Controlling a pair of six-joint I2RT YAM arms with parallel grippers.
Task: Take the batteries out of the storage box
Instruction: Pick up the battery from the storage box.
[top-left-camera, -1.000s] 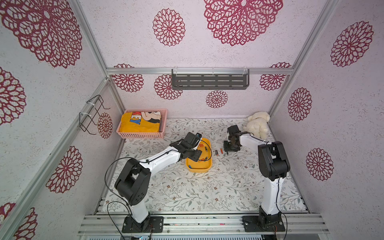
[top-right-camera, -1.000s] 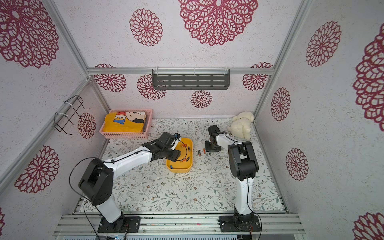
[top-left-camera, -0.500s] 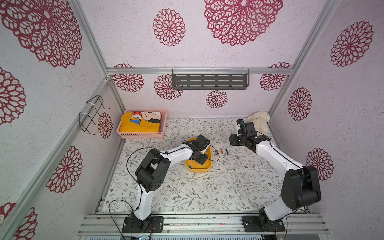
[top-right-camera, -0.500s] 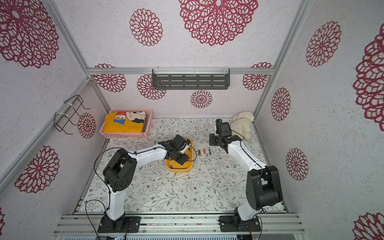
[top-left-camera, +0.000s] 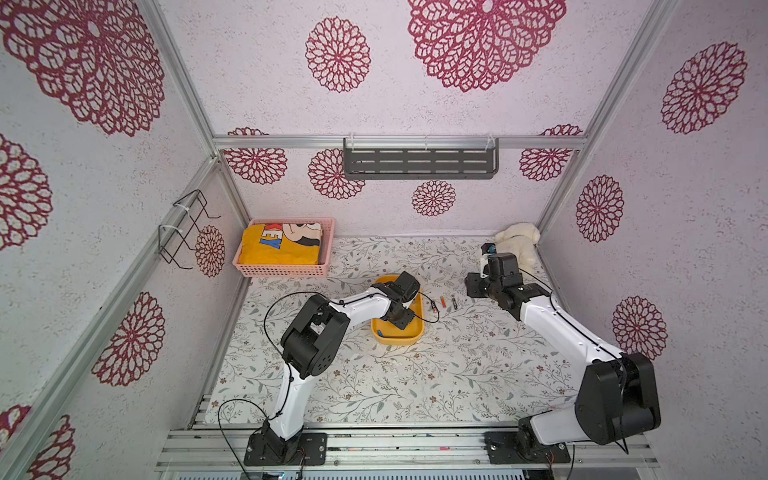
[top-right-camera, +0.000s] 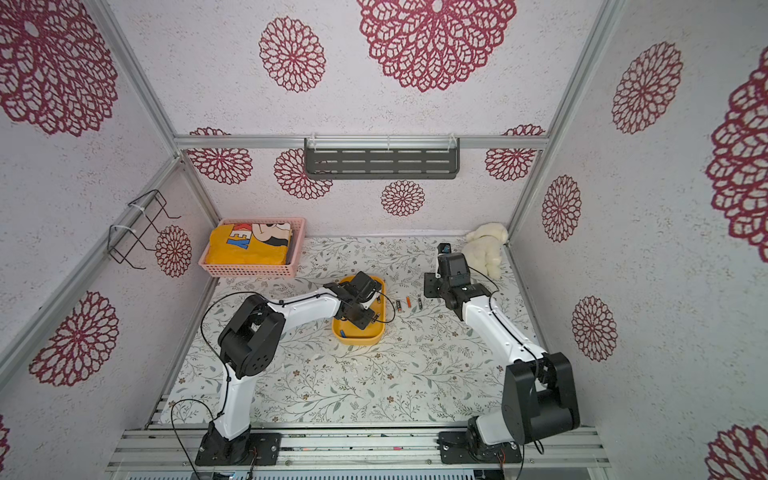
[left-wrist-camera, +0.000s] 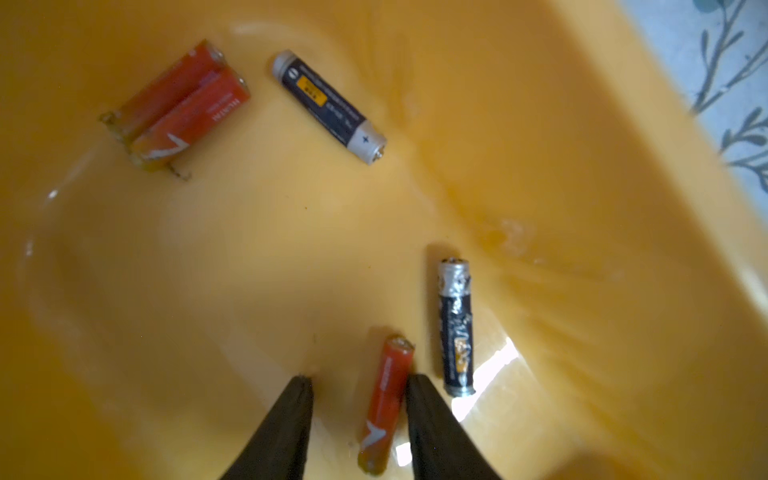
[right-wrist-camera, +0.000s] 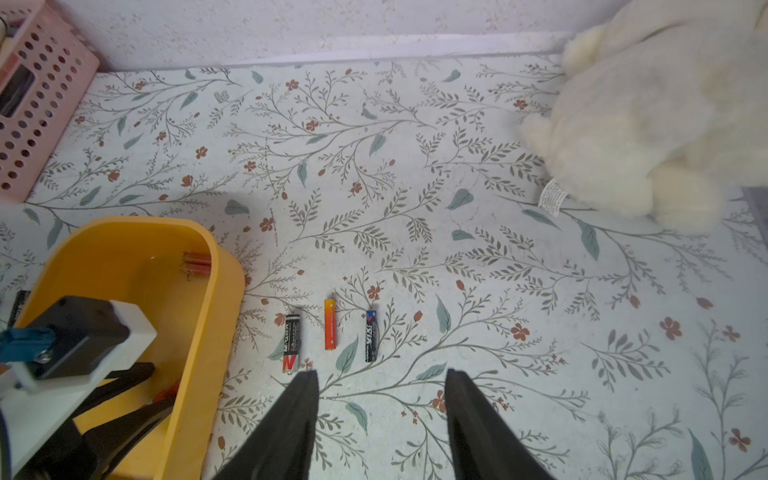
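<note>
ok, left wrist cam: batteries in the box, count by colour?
Orange batteries: 3
Black batteries: 2
Total: 5 in the box in that view.
The top views also show a small blue item in the box, too small to identify.

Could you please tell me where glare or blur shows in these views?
Left wrist view: a white glare patch lies on the glossy floor of the shallow yellow-orange plastic tray, beside the scuffed black battery, and the tray's wall next to the table is smeared. Right wrist view: the three small batteries on the floral table cover are crisp. In both top views: even light, faint shadows.
</note>
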